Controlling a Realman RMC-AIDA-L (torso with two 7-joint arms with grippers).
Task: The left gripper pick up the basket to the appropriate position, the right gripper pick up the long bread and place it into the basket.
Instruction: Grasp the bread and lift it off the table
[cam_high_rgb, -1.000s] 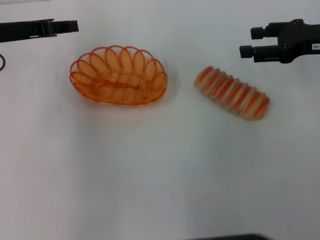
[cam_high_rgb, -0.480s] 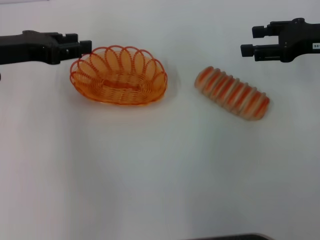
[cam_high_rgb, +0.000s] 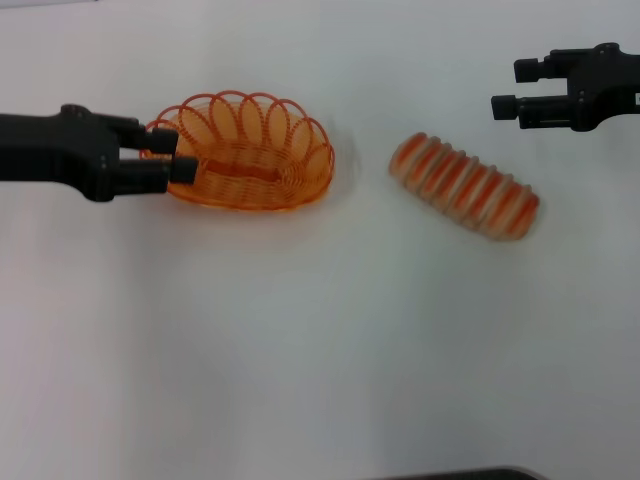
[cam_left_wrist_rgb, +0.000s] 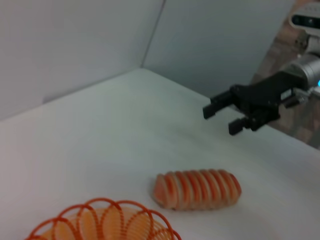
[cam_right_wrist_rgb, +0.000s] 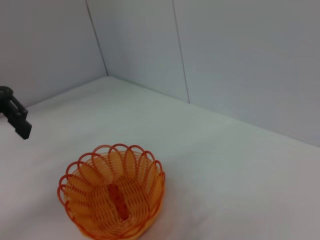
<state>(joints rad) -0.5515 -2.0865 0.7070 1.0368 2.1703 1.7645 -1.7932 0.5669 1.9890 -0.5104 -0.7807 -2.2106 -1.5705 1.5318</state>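
The left pincer (cam_high_rgb: 178, 155) is reaching in from the left side of the head view, its two black fingers standing apart at the left end of the basket (cam_high_rgb: 240, 150). One fingertip is lying over the scalloped rim and the other is showing against the basket's near side; whether either is touching the wire cannot be told. The orange wire basket is sitting flat on the white table (cam_high_rgb: 320, 340), left of centre.

The long bread (cam_high_rgb: 464, 186) is lying on the table to the right of the basket, well apart from it, slanting from upper left to lower right in the head view, its orange-red stripes running across it.

The right pincer (cam_high_rgb: 510, 88) is hovering beyond the loaf's right end, toward the far right, its fingers spread apart and holding nothing.
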